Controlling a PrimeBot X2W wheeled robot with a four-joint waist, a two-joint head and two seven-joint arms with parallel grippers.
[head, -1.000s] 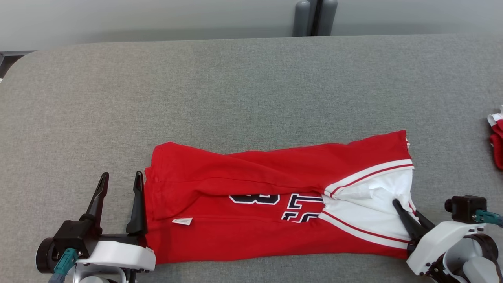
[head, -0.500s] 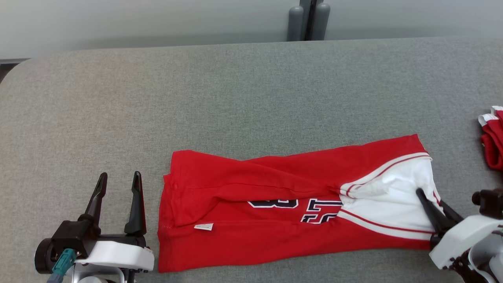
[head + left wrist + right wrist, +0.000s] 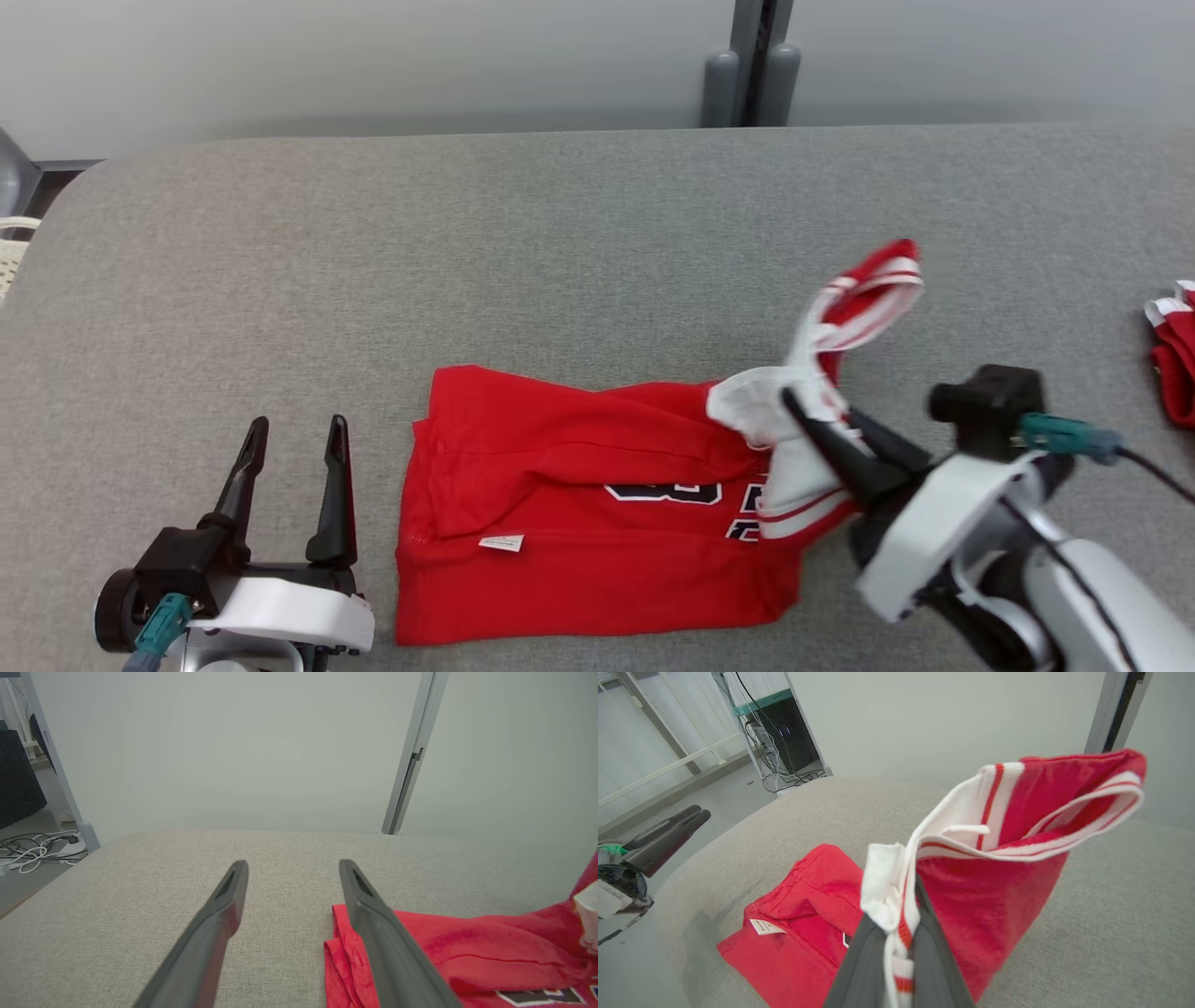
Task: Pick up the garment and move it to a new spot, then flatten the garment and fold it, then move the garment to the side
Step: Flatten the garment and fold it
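Observation:
The garment (image 3: 579,523) is a red jersey with white trim and dark numbers, lying on the grey table (image 3: 467,243). Its white-striped right end (image 3: 864,289) is lifted off the table and curls leftward over the body. My right gripper (image 3: 808,415) is shut on that end; in the right wrist view the white and red hem (image 3: 896,905) is pinched between the dark fingers, with the rest of the garment (image 3: 784,947) below. My left gripper (image 3: 294,439) stands open just left of the garment's left edge, nothing between its fingers. The left wrist view has the garment (image 3: 467,947) beside the gripper (image 3: 292,868).
Another red and white cloth (image 3: 1174,350) lies at the table's right edge. A grey post (image 3: 752,79) stands behind the table. Cables (image 3: 32,847) lie on the floor off the table's left end, and a dark cabinet (image 3: 784,732) stands beyond.
My right gripper has lifted the garment's striped right end and carried it up and to the left, over the body. The left gripper has stayed open. The head camera has shifted.

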